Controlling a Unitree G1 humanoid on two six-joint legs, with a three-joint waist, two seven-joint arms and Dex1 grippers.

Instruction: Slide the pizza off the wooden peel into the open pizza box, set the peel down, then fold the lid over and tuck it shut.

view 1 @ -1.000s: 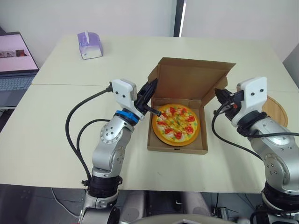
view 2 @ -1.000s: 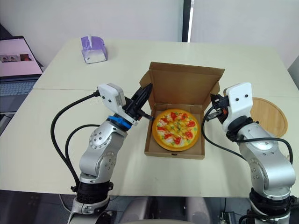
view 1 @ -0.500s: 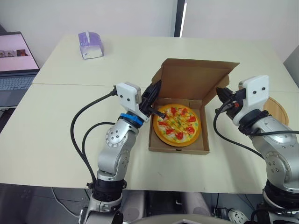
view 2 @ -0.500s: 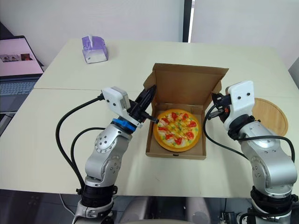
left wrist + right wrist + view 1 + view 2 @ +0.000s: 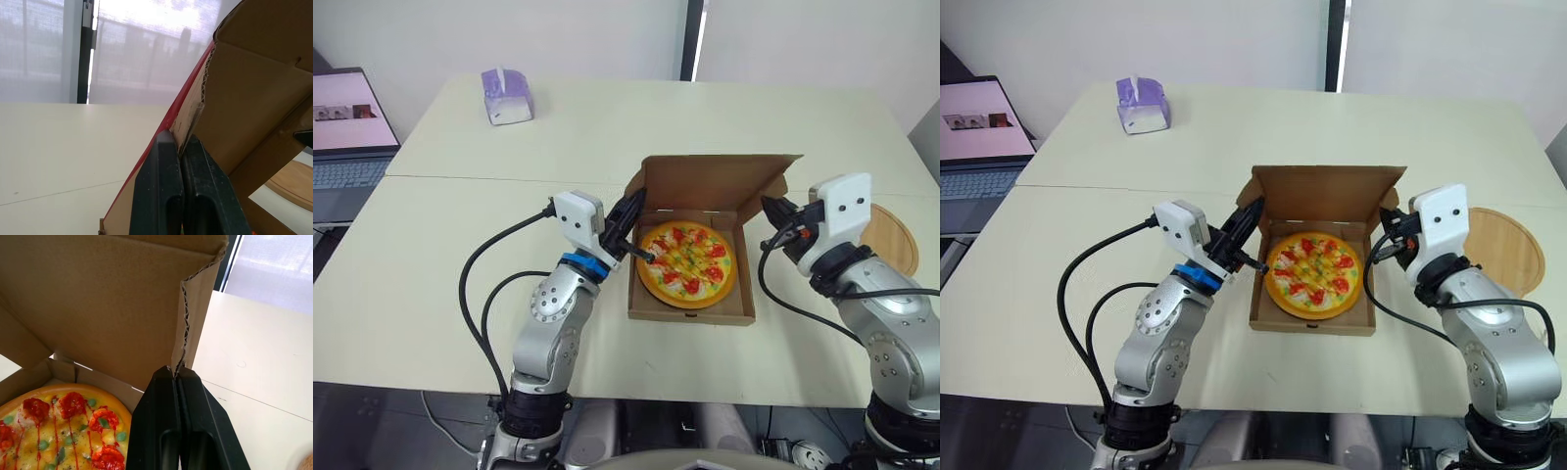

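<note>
Pizza (image 5: 685, 262) is down flat inside the pizza box (image 5: 690, 305), and the lid (image 5: 710, 181) stands half-raised at the back of the box, tipped forward over it. Left gripper (image 5: 179, 144) has its two black fingers pressed together on the lid's left edge, right gripper (image 5: 176, 373) pinches the lid's right edge the same way, one on each side of the box. The wooden peel (image 5: 1498, 245) lies flat on the table (image 5: 440, 294) to the right of the box, apart from it
</note>
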